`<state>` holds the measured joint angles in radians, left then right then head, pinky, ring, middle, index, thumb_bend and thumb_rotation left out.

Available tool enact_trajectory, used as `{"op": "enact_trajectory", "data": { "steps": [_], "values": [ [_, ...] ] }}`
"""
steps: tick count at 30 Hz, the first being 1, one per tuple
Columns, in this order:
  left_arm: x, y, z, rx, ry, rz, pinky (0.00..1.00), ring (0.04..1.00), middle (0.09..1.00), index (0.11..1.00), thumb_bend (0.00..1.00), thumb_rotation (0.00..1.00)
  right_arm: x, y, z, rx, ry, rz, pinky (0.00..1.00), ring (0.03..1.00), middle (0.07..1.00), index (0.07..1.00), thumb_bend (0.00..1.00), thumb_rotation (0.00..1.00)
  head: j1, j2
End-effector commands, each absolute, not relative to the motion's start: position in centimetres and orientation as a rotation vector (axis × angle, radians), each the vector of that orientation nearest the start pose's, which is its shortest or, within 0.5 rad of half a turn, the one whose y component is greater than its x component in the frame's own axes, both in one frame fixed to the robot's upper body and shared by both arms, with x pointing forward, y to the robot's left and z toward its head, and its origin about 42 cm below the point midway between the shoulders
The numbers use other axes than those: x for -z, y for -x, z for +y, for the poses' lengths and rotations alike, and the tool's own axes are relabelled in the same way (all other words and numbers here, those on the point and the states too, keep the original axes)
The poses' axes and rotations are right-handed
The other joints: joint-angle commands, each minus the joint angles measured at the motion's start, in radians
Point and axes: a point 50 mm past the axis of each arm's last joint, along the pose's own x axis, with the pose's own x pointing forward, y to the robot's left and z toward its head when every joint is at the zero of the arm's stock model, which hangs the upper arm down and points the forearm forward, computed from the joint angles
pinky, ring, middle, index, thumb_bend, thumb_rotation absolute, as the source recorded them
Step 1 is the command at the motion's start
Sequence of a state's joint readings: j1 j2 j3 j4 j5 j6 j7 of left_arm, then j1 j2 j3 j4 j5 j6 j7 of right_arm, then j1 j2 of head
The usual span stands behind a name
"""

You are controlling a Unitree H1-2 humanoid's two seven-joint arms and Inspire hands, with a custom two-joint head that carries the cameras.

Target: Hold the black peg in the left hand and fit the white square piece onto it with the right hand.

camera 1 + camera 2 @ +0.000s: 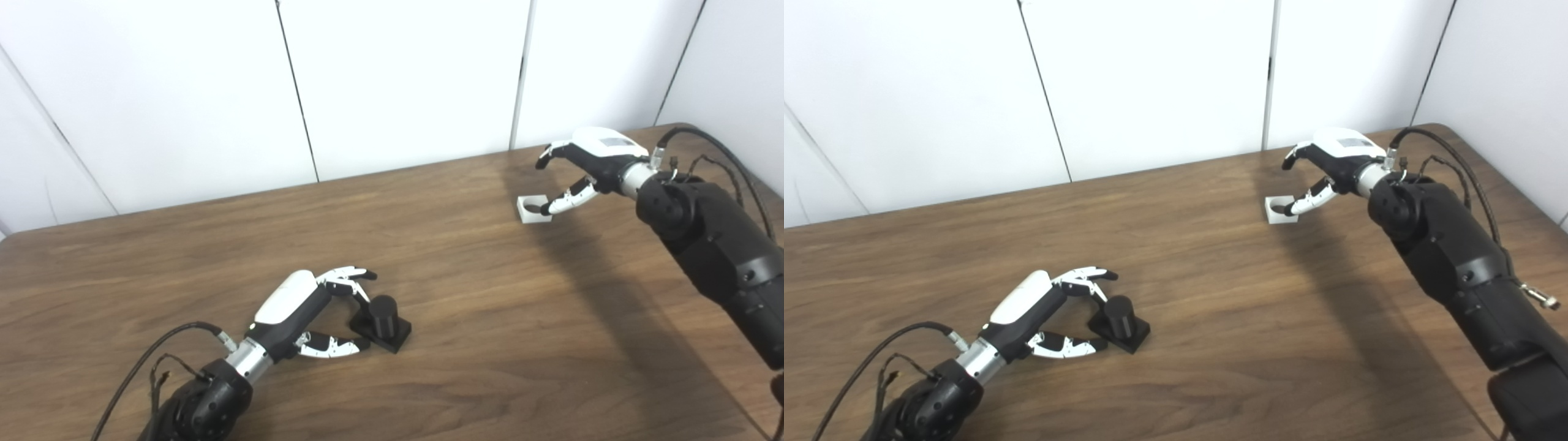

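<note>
Left hand [306,312] is lying low on the wooden table [465,318], fingers spread apart and gripping nothing, with the black peg [382,323] standing upright on its square base just in front, between thumb and fingers. Whether a fingertip is touching it, I cannot tell. Right hand [585,168] is hovering far across near the back edge, fingers curled wide apart over the white square piece [530,209], which is sitting flat on the table, ungrasped, well apart from the peg.
</note>
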<state>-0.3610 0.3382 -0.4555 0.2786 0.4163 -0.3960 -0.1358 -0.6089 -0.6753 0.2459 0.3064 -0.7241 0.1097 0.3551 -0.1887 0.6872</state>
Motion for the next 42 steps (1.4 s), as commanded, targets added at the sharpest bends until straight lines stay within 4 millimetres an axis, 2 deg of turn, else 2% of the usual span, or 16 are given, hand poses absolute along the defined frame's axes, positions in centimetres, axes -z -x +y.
{"op": "enact_trajectory", "data": {
  "steps": [1,11,25,35,42],
  "values": [
    [-8.9,-34.4,19.3,0.826,-0.877,-0.243,0.75,0.889,0.855,0.495,0.52,0.08,-29.8,-46.3,-37.3,-0.136,1.504,0.032,0.93,0.967,0.936,0.812,0.79,0.43,-0.001,0.001],
    [-9.0,-34.4,19.2,0.827,-0.885,-0.25,0.74,0.883,0.858,0.495,0.52,0.08,-28.5,-46.6,-36.8,-0.179,1.51,0.087,0.94,0.983,0.943,0.822,0.87,0.46,0.006,0.008],
    [-9.0,-34.2,19.3,0.823,-0.889,-0.242,0.74,0.892,0.86,0.495,0.52,0.08,-26.8,-46.4,-35.6,-0.225,1.522,0.12,0.96,0.981,0.945,0.794,0.82,0.46,0.012,0.01],
    [-9.0,-33.9,19.2,0.819,-0.889,-0.249,0.73,0.88,0.857,0.495,0.52,0.08,-25.8,-46.4,-35.6,-0.237,1.503,0.134,0.97,0.97,0.933,0.77,0.77,0.4,0.025,0.018],
    [-9.2,-33.6,19.4,0.818,-0.892,-0.249,0.74,0.883,0.857,0.495,0.52,0.08,-25.5,-46.9,-36.0,-0.228,1.51,0.151,0.98,0.959,0.923,0.763,0.76,0.4,0.036,0.023]
  ]
}}
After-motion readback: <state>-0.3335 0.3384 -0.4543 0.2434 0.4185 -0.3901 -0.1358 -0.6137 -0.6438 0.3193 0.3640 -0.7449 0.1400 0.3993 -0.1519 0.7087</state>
